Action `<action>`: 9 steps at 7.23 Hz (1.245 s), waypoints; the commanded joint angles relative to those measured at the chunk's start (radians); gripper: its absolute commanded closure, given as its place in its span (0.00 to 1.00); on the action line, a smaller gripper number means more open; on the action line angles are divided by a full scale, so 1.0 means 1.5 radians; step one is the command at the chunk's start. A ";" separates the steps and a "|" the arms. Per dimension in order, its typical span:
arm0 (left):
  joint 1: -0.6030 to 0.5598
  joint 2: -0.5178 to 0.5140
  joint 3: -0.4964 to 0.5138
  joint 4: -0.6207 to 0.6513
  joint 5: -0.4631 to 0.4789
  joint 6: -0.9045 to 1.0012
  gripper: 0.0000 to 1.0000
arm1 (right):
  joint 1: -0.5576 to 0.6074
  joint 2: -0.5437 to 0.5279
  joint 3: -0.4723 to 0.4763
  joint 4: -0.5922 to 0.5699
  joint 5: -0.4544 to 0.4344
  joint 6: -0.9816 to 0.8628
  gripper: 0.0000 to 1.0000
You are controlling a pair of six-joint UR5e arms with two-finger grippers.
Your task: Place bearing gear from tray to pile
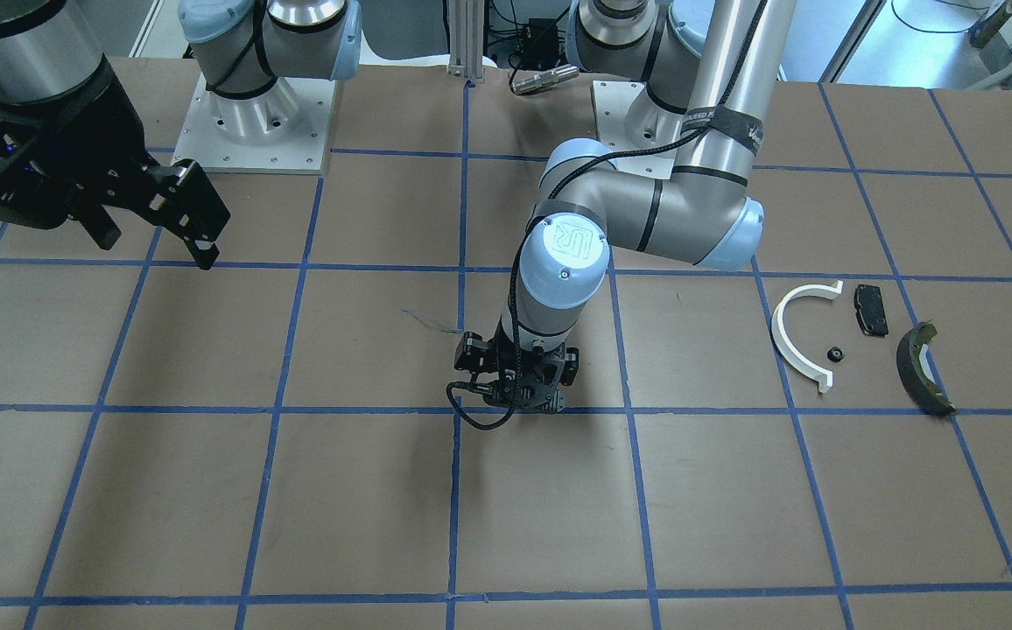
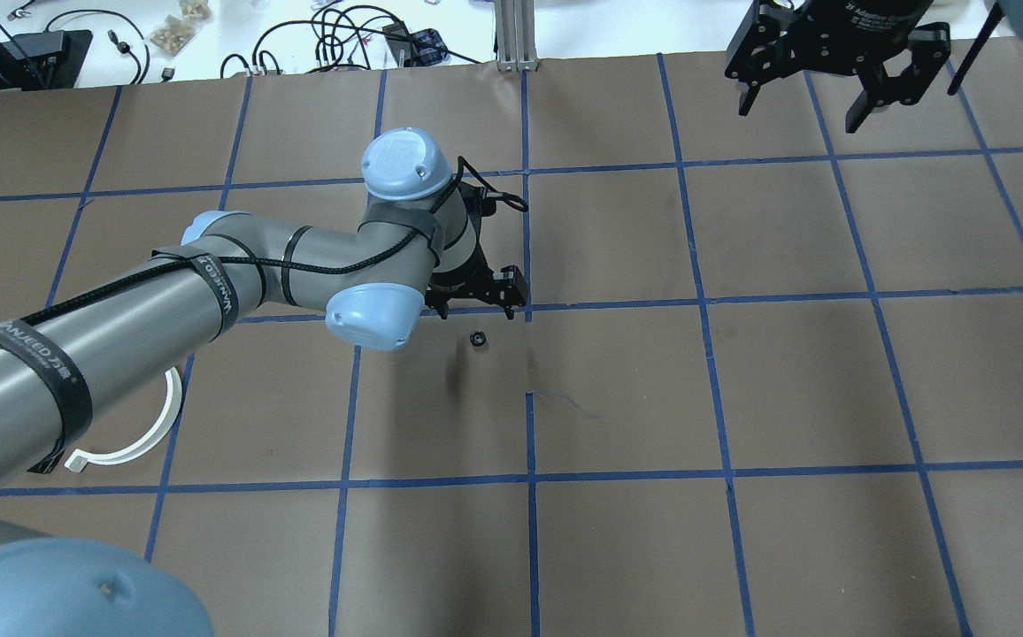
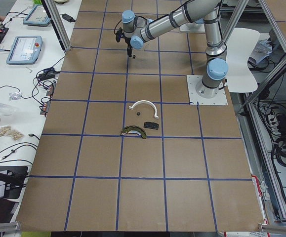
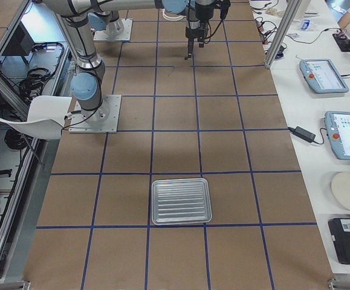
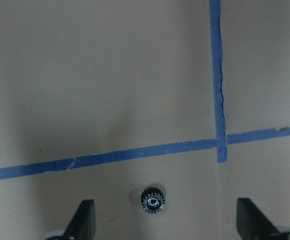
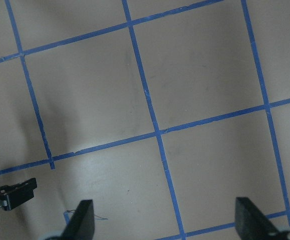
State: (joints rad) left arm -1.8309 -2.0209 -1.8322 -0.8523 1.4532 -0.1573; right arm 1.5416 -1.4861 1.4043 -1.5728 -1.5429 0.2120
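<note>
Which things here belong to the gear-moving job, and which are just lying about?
Job: bearing gear, tray, left hand; the pile's white half-ring, black pad, olive shoe.
Lying about: tablets, cables; right hand idle.

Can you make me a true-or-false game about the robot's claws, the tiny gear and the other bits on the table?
1. The left gripper is open over a small gear that lies on the table. True.
2. The right gripper is holding a gear. False: it is open and empty.
3. The white half-ring stands upright on its ends. False: it lies flat on the table, near the black pad.
4. The olive curved piece lies on the table. True.
</note>
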 commanded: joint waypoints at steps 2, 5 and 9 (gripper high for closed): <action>-0.004 -0.003 -0.016 0.006 -0.002 -0.002 0.04 | 0.000 0.000 0.009 -0.001 0.000 0.000 0.00; -0.004 -0.010 -0.016 0.000 -0.003 -0.002 0.17 | 0.000 0.000 0.008 -0.002 0.000 0.000 0.00; -0.004 -0.015 -0.016 -0.004 -0.001 0.000 0.56 | 0.000 0.001 0.007 -0.001 -0.001 0.000 0.00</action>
State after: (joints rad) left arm -1.8362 -2.0422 -1.8562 -0.8574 1.4499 -0.1592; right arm 1.5416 -1.4862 1.4144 -1.5733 -1.5437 0.2117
